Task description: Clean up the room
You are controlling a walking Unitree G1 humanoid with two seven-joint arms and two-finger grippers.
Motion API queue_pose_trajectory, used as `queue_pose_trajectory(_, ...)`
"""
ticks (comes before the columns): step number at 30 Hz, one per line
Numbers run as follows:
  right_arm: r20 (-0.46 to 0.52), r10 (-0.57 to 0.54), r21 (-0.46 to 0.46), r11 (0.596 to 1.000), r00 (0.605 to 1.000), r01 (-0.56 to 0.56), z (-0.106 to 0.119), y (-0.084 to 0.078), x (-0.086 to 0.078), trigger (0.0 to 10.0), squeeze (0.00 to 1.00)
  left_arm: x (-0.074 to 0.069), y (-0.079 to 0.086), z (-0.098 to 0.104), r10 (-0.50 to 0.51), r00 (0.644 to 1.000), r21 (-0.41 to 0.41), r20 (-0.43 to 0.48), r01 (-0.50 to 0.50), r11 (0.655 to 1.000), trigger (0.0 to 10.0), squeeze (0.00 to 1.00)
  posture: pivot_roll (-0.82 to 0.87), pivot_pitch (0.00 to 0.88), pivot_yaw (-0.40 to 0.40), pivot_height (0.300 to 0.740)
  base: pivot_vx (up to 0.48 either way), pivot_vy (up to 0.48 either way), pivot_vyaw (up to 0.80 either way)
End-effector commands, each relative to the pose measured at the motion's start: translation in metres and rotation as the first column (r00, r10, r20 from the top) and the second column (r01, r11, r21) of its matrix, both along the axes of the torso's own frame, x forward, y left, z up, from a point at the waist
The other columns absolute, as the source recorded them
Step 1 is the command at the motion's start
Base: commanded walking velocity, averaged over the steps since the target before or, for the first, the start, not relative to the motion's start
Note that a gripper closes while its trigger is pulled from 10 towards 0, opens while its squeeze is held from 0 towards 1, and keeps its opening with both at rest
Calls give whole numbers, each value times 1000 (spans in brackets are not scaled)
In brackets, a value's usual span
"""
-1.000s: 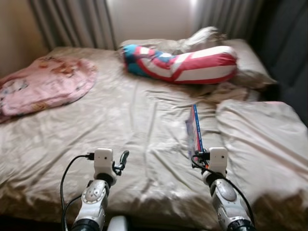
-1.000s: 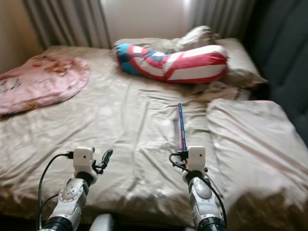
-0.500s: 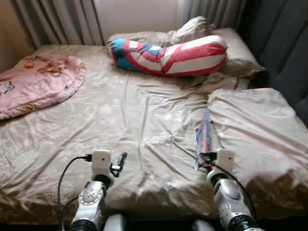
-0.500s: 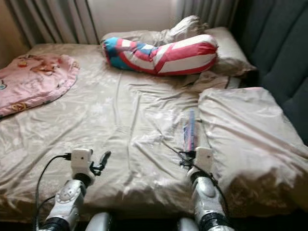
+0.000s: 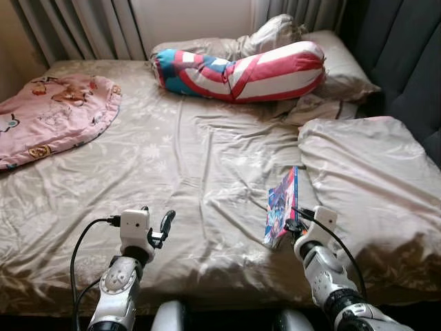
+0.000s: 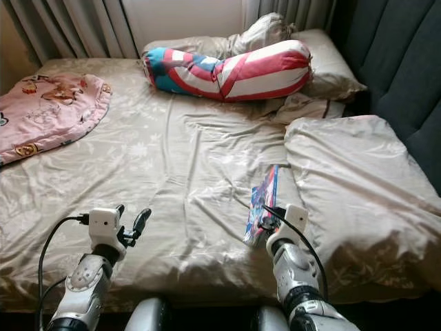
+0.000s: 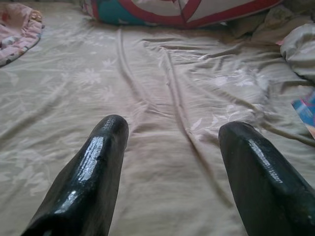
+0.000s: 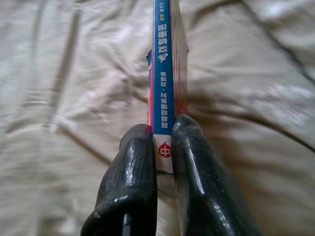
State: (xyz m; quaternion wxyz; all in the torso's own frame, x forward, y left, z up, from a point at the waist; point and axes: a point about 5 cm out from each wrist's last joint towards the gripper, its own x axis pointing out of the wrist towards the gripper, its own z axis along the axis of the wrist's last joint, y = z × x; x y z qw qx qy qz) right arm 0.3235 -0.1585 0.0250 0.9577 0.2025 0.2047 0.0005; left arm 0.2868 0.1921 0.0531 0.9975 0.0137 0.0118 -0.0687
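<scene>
The right claw (image 8: 165,147) pinches a thin book (image 5: 281,207) by the bottom of its blue spine, holding it on edge just above the bed's near right part, its cover tilted toward the left. The left claw (image 7: 172,162) hangs spread and holds nothing, low over the sheet (image 5: 179,172). The grip is narrow and sits at one end (the book's length reaches well past the fingers), so I judge the book could swing or slip out if the arm turns fast. The beige sheet is rumpled. A pink blanket (image 5: 48,117) lies at the far left, a striped bolster (image 5: 241,69) near the curtains (image 5: 76,27), and a folded duvet (image 5: 365,172) at right.
</scene>
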Motion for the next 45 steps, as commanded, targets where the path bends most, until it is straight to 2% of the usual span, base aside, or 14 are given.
queue_pose_trajectory(1,37,38,25,999,999,-39,8,4,7,10000,0,-3,3,0,-5,1000,3,-9,5,1000,10000,0,59,119,28,626,0,0,0)
queue_pose_trajectory(2,50,91,35,995,995,-92,11,10,8,10000,0,-7,4,-1,-8,1000,10,-15,8,1000,10000,0,71,126,31,626,0,0,0)
queue_pose_trajectory(7,50,125,26,992,991,-127,13,11,11,10000,0,-14,7,-2,-6,999,16,-34,6,1000,10000,0,76,138,38,626,0,0,0)
queue_pose_trajectory(10,-12,126,-19,992,992,-126,6,7,6,10000,0,-17,6,-4,-18,998,30,-55,20,999,10000,0,80,142,40,626,0,0,0)
queue_pose_trajectory(15,-156,81,-130,986,984,-102,-12,-11,-7,10000,0,-21,5,-3,-23,997,29,-69,25,999,10000,0,82,148,46,626,0,0,0)
queue_pose_trajectory(34,-147,5,-239,970,989,-41,-7,-35,-5,10000,0,-22,0,-2,-32,995,26,-96,35,999,10000,0,75,154,54,626,0,0,0)
queue_pose_trajectory(35,-143,3,-240,970,990,-38,-6,-35,-4,10000,102,-22,0,-2,-33,995,25,-98,36,999,10000,0,75,154,53,626,0,0,0)
queue_pose_trajectory(37,-141,2,-241,970,990,-37,-5,-35,-4,10000,102,-22,0,-2,-33,995,25,-99,36,999,10000,0,74,154,53,626,0,0,0)
queue_pose_trajectory(38,-140,2,-243,969,990,-37,-5,-35,-4,10000,455,-22,-1,-2,-33,994,24,-100,36,999,10000,0,74,153,53,626,0,0,0)
queue_pose_trajectory(39,-140,2,-243,969,990,-37,-5,-35,-4,10000,455,-22,-1,-2,-33,994,24,-100,36,999,10000,0,74,153,53,626,0,0,0)
queue_pose_trajectory(40,-140,2,-246,969,990,-37,-5,-34,-4,10000,722,-21,-1,-2,-34,994,24,-101,36,999,10000,0,74,153,53,626,0,0,0)
queue_pose_trajectory(45,-141,0,-286,957,990,-41,-5,-36,-4,10000,729,-20,-2,-2,-36,994,27,-102,39,999,10000,0,71,149,52,626,0,0,0)
